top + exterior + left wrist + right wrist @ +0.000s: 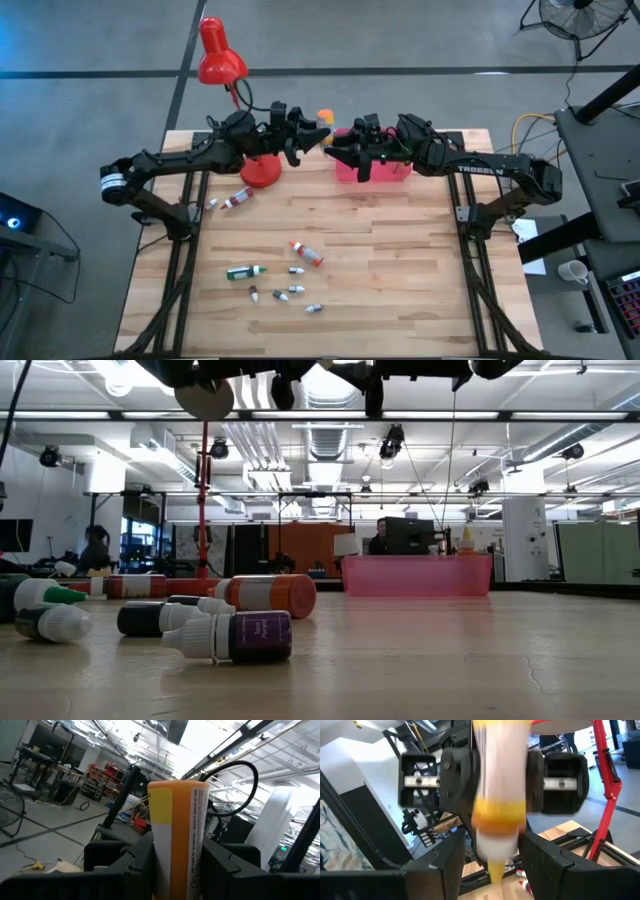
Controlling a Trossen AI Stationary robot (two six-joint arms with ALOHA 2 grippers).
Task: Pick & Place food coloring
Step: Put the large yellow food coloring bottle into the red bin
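Wrist views alone show both arms' fingers clamping one orange bottle (176, 840), a bottle standing in pink tray (417, 575)

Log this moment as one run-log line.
phase: handover above table | left gripper: shut on orange tube | right gripper: around it | pink tray: under right gripper
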